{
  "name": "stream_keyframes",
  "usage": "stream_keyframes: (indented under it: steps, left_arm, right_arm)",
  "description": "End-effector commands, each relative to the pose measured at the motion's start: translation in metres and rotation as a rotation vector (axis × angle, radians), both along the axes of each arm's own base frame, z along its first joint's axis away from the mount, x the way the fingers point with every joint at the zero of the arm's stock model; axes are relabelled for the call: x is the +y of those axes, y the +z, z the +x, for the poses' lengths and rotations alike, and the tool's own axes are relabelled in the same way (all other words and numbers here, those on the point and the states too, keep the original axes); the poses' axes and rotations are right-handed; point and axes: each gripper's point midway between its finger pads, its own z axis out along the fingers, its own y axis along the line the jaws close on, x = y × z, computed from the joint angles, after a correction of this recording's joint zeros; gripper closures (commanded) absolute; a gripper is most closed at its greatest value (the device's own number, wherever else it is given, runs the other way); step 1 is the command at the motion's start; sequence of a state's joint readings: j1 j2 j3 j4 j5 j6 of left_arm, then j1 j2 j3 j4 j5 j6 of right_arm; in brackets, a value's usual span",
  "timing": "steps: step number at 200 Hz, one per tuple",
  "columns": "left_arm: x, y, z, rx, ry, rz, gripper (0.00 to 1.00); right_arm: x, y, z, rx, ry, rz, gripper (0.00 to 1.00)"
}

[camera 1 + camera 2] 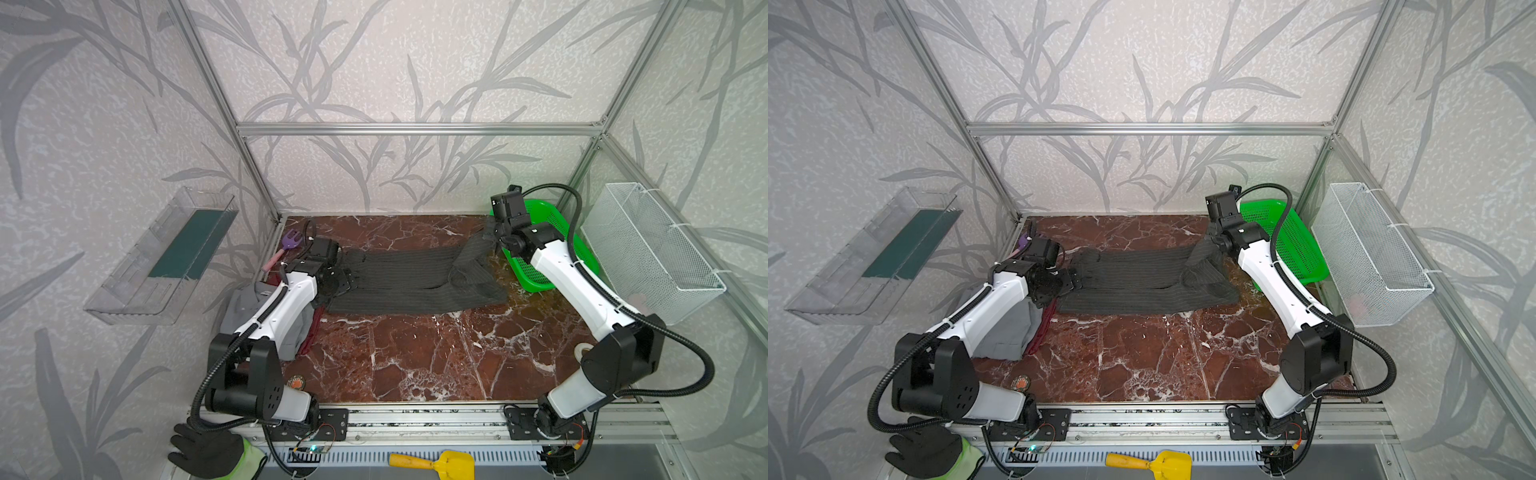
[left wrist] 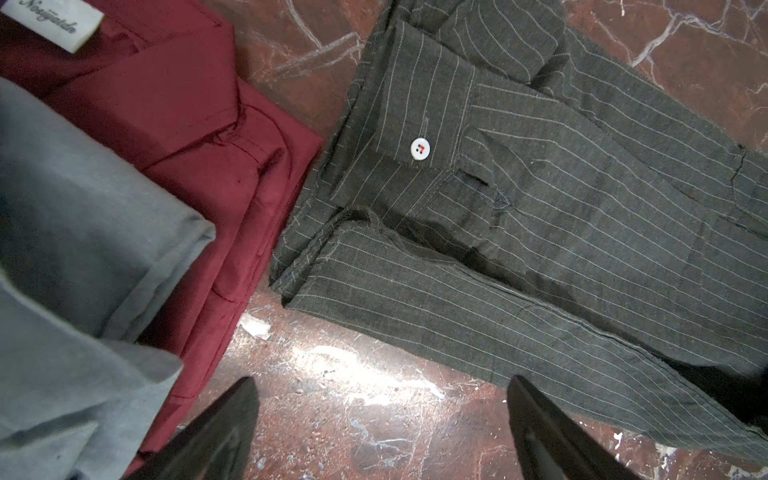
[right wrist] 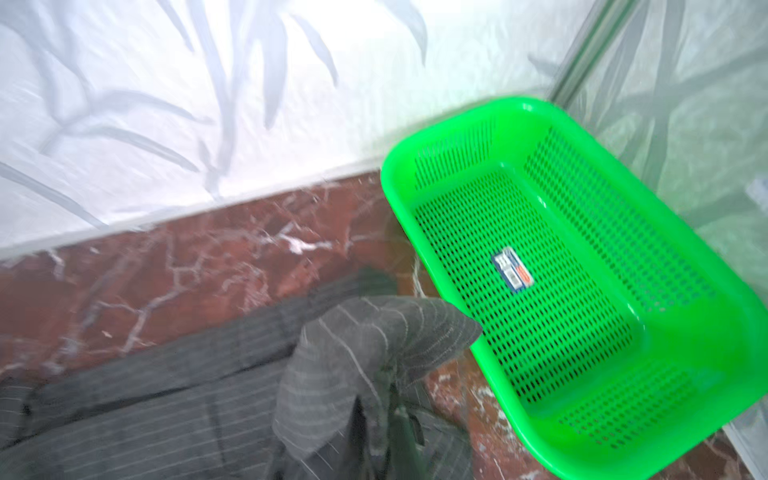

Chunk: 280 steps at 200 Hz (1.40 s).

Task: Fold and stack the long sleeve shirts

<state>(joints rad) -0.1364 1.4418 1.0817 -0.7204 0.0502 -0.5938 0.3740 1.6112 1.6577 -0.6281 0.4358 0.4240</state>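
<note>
Both top views are bright and even, lit diffusely from above, with only soft shadows round the striped shirt [image 1: 407, 282], a dull sheen on the table [image 1: 415, 365] and wide-angle bend toward the edges that splays the frame [image 1: 415, 129] posts. Left wrist view: stripes sharp, grey shirt [image 2: 62, 249] up close goes soft, and there's a white glare patch on the table. Right wrist view: slightly soft in places, wall [image 3: 208, 83] blown out near white, basket [image 3: 582, 291] oversaturated.
</note>
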Motion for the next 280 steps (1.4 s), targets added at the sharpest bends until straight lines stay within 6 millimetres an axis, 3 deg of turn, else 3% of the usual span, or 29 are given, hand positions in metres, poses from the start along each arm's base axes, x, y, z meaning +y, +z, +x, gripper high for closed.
stream_keyframes:
  steps: [1, 26, 45, 66, 114, 177, 225, 254, 280]
  left_arm:
    - [0.000, 0.006, -0.003, -0.028, -0.015, 0.003, 0.06]
    - [-0.002, 0.007, -0.001, -0.032, -0.023, -0.008, 0.06]
    - [-0.003, 0.008, -0.001, -0.035, -0.025, -0.011, 0.06]
    - [-0.002, 0.009, -0.002, -0.039, -0.024, -0.006, 0.06]
    - [-0.002, 0.011, -0.001, -0.049, -0.027, -0.008, 0.06]
    - [-0.008, 0.021, 0.002, -0.110, -0.050, -0.041, 0.06]
    - [-0.024, 0.053, 0.012, -0.289, -0.103, -0.132, 0.07]
    - [-0.029, 0.076, 0.015, -0.435, -0.108, -0.181, 0.06]
    - [-0.039, 0.111, 0.019, -0.655, -0.113, -0.276, 0.07]
  right_arm:
    - [0.005, 0.025, -0.004, 0.021, 0.051, -0.068, 1.00]
    - [0.025, 0.074, 0.000, -0.061, 0.118, -0.113, 1.00]
    - [0.050, 0.084, 0.011, -0.070, 0.192, -0.177, 1.00]
    - [0.064, 0.093, 0.018, -0.058, 0.222, -0.258, 1.00]
    - [0.111, 0.119, 0.021, -0.146, 0.401, -0.299, 1.00]
    - [0.126, 0.108, 0.009, -0.086, 0.415, -0.405, 1.00]
    - [0.196, 0.108, -0.013, -0.207, 0.742, -0.359, 1.00]
    - [0.232, 0.099, -0.040, -0.308, 1.004, -0.309, 1.00]
    - [0.241, 0.096, -0.060, -0.360, 1.100, -0.250, 1.00]
